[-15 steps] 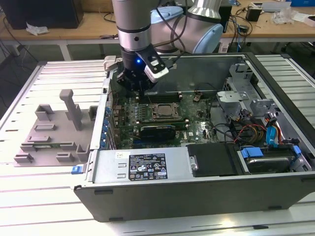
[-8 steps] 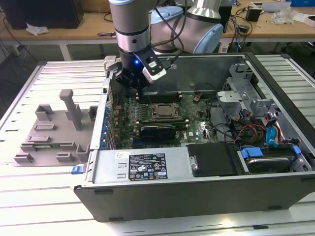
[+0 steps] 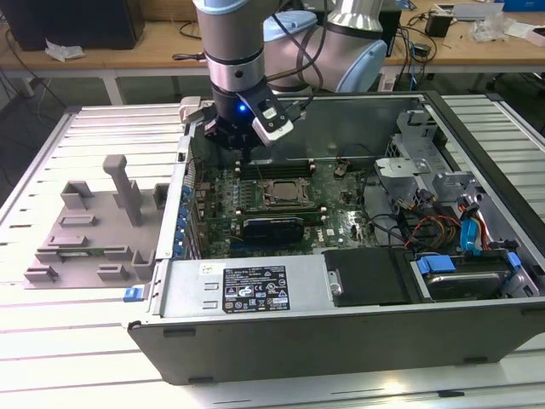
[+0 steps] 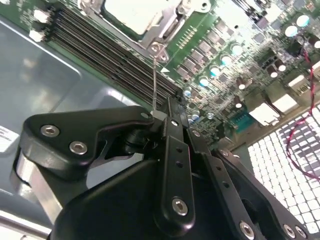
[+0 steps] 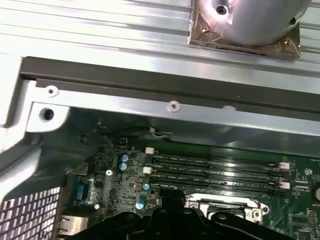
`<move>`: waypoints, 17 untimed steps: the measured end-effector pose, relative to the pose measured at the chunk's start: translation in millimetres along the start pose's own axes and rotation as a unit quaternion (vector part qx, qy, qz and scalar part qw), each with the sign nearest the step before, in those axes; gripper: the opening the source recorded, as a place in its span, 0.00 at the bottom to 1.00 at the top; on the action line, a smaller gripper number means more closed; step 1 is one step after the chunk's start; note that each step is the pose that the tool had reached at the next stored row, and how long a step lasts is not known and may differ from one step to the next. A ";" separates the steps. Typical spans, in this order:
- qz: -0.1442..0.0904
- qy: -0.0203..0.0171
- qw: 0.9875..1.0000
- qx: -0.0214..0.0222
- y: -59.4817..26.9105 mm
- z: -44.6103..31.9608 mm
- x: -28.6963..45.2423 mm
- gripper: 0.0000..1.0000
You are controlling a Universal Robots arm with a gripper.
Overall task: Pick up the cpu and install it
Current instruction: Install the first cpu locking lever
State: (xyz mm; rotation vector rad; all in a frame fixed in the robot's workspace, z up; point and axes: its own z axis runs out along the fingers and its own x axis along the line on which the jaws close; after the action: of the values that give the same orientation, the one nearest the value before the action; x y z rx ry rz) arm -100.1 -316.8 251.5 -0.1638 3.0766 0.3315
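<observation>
Exterior view raised off the arm, looking down over the open computer case (image 3: 341,332), both wrist views close behind the fingers (image 4: 175,150), sharing the memory slots (image 4: 100,45) just beyond them

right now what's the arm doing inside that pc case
The arm's gripper hangs shut over the motherboard inside the open computer case, beside the socket frame. The cpu already lies in that frame, silvery top up. A thin metal rod runs from the frame's corner to the gripper's tip; whether it is gripped is unclear.
</observation>
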 end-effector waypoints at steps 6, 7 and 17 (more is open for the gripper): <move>0.001 0.002 1.000 0.000 -3.3 0.6 -21.4 0.11; 0.001 0.003 1.000 0.000 -3.9 0.6 -25.1 0.11; 0.000 0.000 1.000 0.001 -7.8 8.6 -36.6 0.11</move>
State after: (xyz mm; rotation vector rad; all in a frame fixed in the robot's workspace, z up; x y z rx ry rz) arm -62.6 -318.9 243.5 -0.1634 3.0760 0.3287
